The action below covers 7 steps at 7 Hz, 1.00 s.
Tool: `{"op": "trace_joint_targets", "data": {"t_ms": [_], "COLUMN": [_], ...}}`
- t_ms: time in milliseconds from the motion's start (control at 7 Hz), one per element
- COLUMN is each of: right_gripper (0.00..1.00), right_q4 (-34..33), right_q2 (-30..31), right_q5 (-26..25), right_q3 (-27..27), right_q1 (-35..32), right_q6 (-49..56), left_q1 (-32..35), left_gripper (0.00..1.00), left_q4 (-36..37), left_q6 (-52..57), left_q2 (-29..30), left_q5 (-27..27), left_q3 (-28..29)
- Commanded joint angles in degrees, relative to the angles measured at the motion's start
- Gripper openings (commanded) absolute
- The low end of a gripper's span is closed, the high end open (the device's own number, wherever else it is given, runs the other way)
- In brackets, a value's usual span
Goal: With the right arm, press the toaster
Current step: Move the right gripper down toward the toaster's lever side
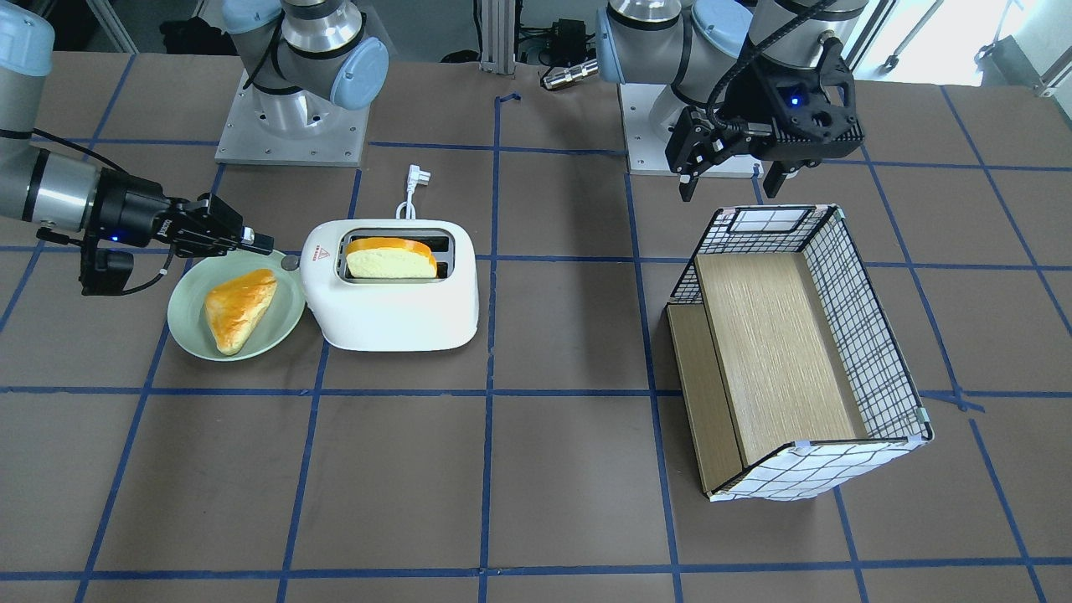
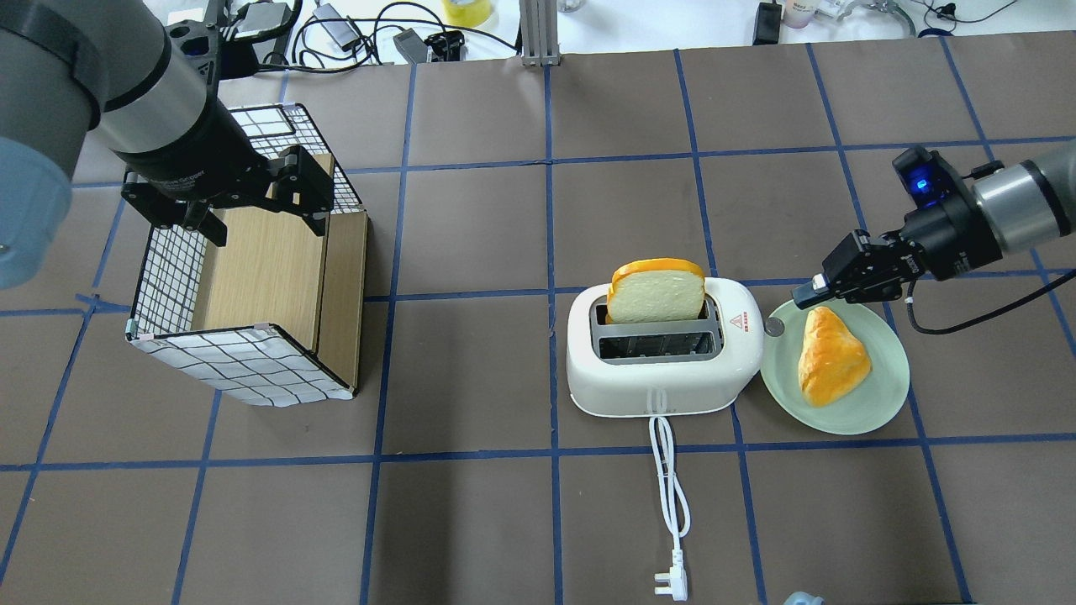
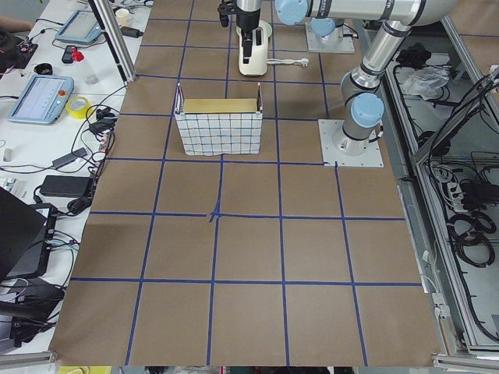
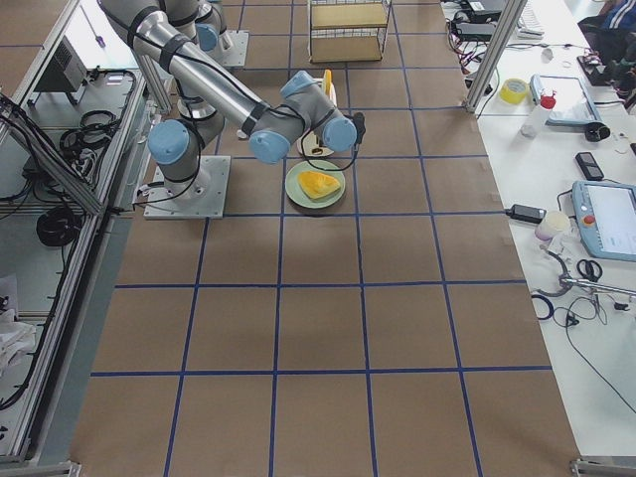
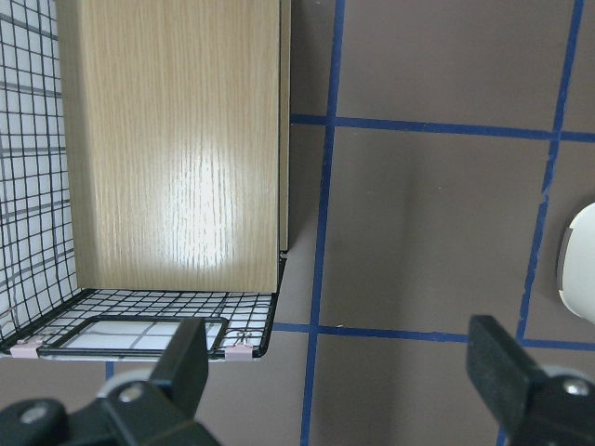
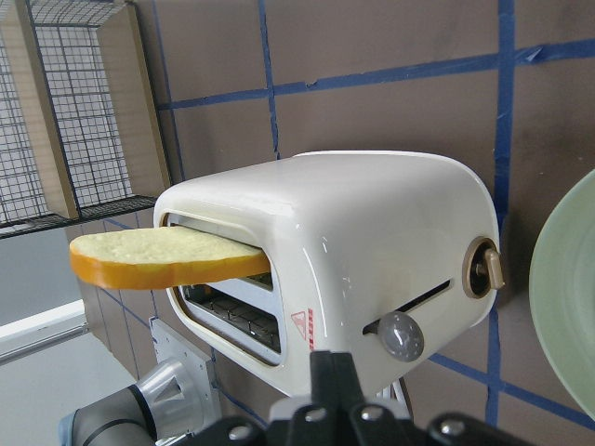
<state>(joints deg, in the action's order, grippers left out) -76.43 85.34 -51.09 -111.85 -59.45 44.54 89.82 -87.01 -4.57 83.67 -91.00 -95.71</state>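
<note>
The white toaster stands mid-table with a bread slice upright in one slot. It also shows in the overhead view and the right wrist view. A grey round lever knob sits in a slot on its end face, with a beige dial beside it. My right gripper is shut and empty, with its tip a short way from that end, above the knob. It also shows in the front view. My left gripper hangs open and empty over the checked box.
A green plate with a triangular bread piece lies against the toaster's knob end, under my right gripper. The toaster's white cord and plug trail toward the robot. The checked box stands upright.
</note>
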Motion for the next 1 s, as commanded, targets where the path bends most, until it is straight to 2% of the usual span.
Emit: {"op": "trace_joint_targets", "data": {"t_ms": [0,857], "right_gripper": [0.0,0.0], "right_q4": [-1.52,-3.98], "right_q2": [-0.34,-3.59], "right_q5": [1.17,0.99], "right_q3": [-2.41,-3.81], "right_q1": [0.21,0.12], "right_q6": [1.08,1.34], "left_q1": [0.0,0.0], "left_gripper": [1.0,1.0], "left_q4": [0.0,0.0], "left_q6": [0.0,0.0], "left_q2": [0.0,0.0], "left_q5": [0.03,0.03], "left_q3": [0.0,0.0]}}
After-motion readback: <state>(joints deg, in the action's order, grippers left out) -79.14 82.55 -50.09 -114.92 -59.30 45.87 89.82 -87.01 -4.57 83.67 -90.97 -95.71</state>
